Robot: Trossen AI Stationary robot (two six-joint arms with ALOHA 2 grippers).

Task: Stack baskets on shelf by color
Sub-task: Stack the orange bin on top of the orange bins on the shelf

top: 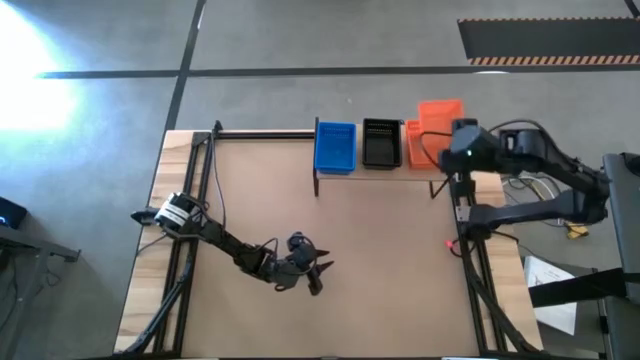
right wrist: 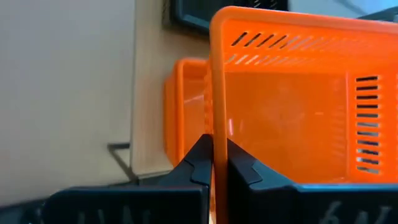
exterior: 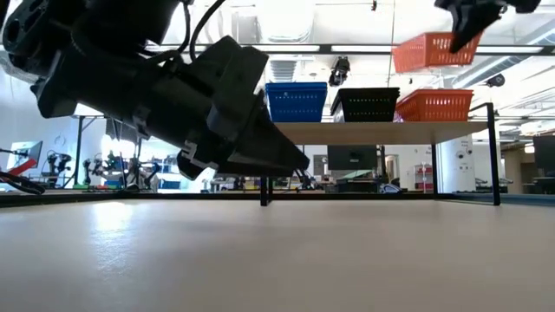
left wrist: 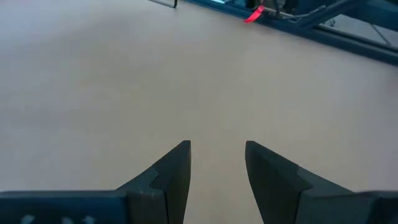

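On the shelf (top: pixel 372 170) at the table's far edge stand a blue basket (top: pixel 335 147), a black basket (top: pixel 381 143) and an orange basket (top: pixel 413 146), each resting on its base on the plank (exterior: pixel 381 131). My right gripper (right wrist: pixel 213 163) is shut on a second orange basket (exterior: pixel 431 52), held in the air above the orange one on the shelf (exterior: pixel 435 104). My left gripper (left wrist: pixel 217 163) hangs open and empty just above the bare tabletop, near the table's middle (top: pixel 316 272). My right gripper pinches one side wall (right wrist: pixel 212 121) of the orange basket at its rim, one finger inside the basket and one outside. The basket is lifted clear, slightly tilted (exterior: pixel 425 54), and hangs over the orange basket on the shelf (right wrist: pixel 185 112).
Black frame rails run along the table's left (top: pixel 190 220) and right (top: pixel 470 260) sides. Papers and cables lie beyond the right rail (top: pixel 550 285). A broad stretch of bare tabletop (top: pixel 380 260) lies between the shelf and the near edge.
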